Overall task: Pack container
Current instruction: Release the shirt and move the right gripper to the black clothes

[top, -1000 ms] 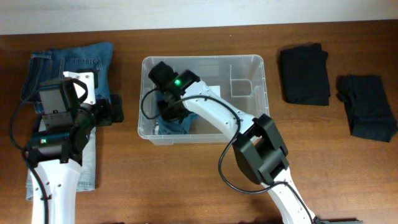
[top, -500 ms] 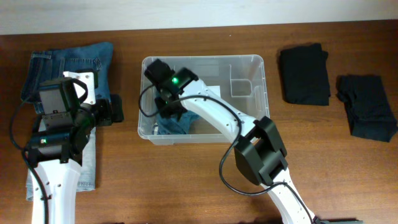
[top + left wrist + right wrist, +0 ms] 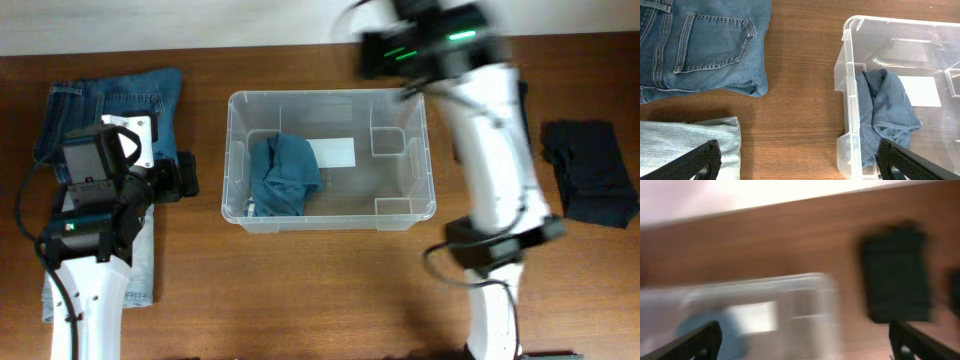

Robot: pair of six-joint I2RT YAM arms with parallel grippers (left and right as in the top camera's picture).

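Container mid-table, blue garment bunched at its left end; right gripper, blurred above its far right corner, and left gripper both gape empty, so at this speed I risk clipping the rim or overshooting the black garment.

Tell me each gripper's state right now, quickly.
Left gripper: open, holding nothing.
Right gripper: open, nothing between its fingers, though its wrist view is blurred.
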